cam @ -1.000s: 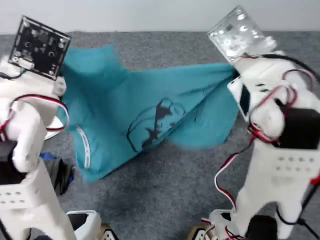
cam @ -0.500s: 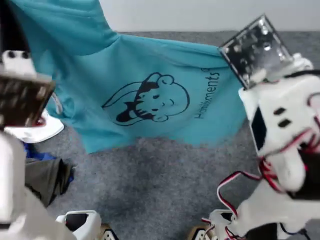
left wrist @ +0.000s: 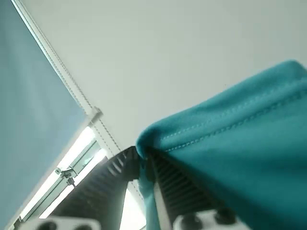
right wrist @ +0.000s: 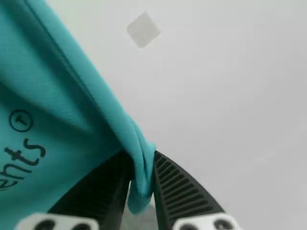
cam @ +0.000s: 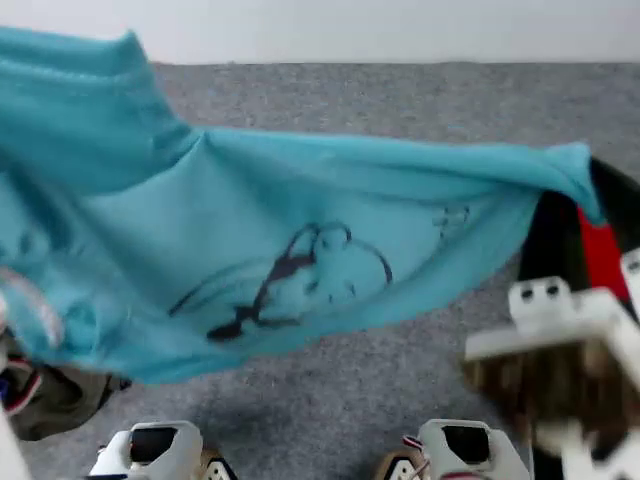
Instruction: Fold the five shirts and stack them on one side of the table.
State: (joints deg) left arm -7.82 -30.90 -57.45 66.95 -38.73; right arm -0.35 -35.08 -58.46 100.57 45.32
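Presently, item: one teal shirt with a dark cartoon print. It is stretched across the middle of the high view, from the upper left corner to the right edge, and appears held up above the grey table.

Holds: the left gripper is clamped on a folded, stitched edge of the cloth. The right gripper is closed on a bunched corner beside the printed lettering.

Handling, by judgement: light, soft and limp knit. It sags in the span between the two holds and will crease or bunch when slackened. It is not fragile, though a thin pinch may slip. It is best taken at hems, seams and corners, where the doubled cloth gives the jaws bite, with the two holds kept level so it lies flat.

Surroundings: a dark garment lies at the lower left, and two white arm bases stand along the bottom edge.
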